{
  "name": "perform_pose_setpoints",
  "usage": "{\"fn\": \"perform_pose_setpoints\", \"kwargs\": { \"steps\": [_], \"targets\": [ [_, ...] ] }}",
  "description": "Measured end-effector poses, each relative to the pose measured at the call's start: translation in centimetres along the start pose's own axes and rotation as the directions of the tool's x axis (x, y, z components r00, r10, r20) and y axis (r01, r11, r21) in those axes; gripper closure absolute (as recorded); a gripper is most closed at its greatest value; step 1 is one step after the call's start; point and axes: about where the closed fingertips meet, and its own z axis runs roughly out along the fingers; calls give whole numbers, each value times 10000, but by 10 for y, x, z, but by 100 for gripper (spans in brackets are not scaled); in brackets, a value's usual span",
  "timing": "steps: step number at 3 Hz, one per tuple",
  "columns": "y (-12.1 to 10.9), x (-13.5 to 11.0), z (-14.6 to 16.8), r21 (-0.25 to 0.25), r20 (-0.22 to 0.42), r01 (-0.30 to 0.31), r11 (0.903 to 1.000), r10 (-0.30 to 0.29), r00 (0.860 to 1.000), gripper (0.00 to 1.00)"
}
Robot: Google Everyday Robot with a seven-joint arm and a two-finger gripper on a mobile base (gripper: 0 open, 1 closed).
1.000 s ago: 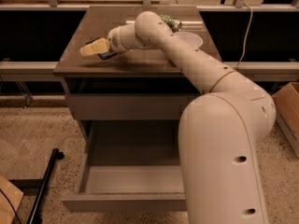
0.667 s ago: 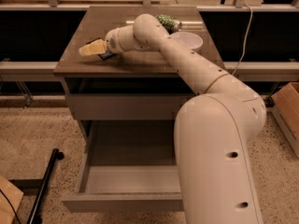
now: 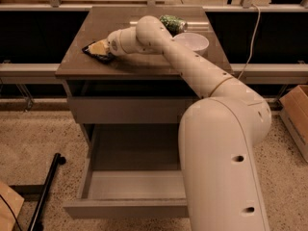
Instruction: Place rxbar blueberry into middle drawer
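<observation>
At the far left, a thin black pole [image 3: 45, 191] lies on the speckled floor, clear of your work.

Above it stands a glossy brown cabinet surface [image 3: 144, 67]. Near its left front corner lies the rxbar blueberry [image 3: 102, 57], a small flat dark navy foil wrapper. It is on the surface, not yet in the drawer. Your pale yellowish gripper [image 3: 98, 48] sits directly on top of it, covering most of the wrapper, so only its dark edges show. You cannot tell whether the gripper has closed on the bar or merely rests over it.

Below the surface, under a closed drawer front, the wide shallow grey-brown middle drawer [image 3: 134, 184] is pulled fully out. Its pale floor is exposed, likely left open so the bar can be dropped straight in.

Further right on the surface, a green patterned can [image 3: 171, 22] lies at the back. A white round bowl [image 3: 191, 42] sits just in front of it. Both are well apart from the bar.

Your cream-coloured arm [image 3: 192, 66] rises from the bulky base at lower right. It stretches diagonally up and left across the surface, with the wrist bent down toward the bar. The base hides the drawer's right end.

At the far right edge sits a cardboard box [image 3: 294, 110].
</observation>
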Motion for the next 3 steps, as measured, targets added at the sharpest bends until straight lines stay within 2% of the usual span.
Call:
{"fn": "perform_pose_setpoints", "kwargs": {
  "steps": [1,2,3],
  "targets": [
    [0,1,0,3,15,-53,10000,53,10000,85],
    [2,0,-2,6,92,-56,10000,56,9999,100],
    [5,-8,-17,168,253,62,9998,-66,9997,100]
  ]
}}
